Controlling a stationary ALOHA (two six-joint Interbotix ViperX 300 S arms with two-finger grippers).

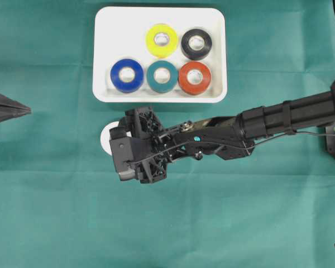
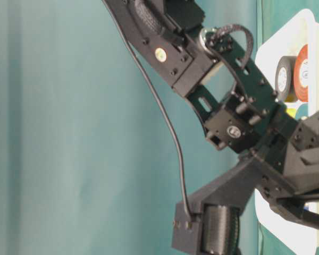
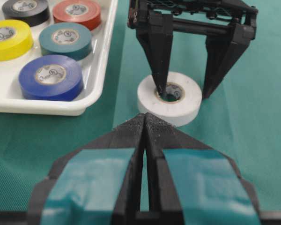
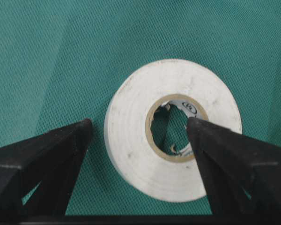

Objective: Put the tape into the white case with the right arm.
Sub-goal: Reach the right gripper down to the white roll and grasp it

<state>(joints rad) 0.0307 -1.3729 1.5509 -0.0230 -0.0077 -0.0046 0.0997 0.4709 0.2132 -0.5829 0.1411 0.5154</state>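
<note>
The tape (image 4: 171, 131) is a white roll lying flat on the green cloth, below the white case (image 1: 159, 97) and partly hidden under my right gripper (image 1: 123, 144) in the overhead view. The right gripper (image 4: 139, 124) is open and lowered over the roll, holding nothing. One finger (image 3: 160, 70) points into the roll's cardboard core. The other finger (image 3: 218, 65) stands outside the roll's wall. My left gripper (image 3: 145, 121) is shut and empty, its tips pointing at the tape (image 3: 168, 97) from a short way off; in the overhead view the left gripper (image 1: 27, 110) is at the left edge.
The white case (image 3: 103, 70) holds several rolls: yellow (image 1: 161, 40), black (image 1: 196, 43), blue (image 1: 127, 75), teal (image 1: 162, 76) and red (image 1: 194, 77). Its top-left part is bare. The right arm (image 1: 285, 120) stretches in from the right edge over the cloth.
</note>
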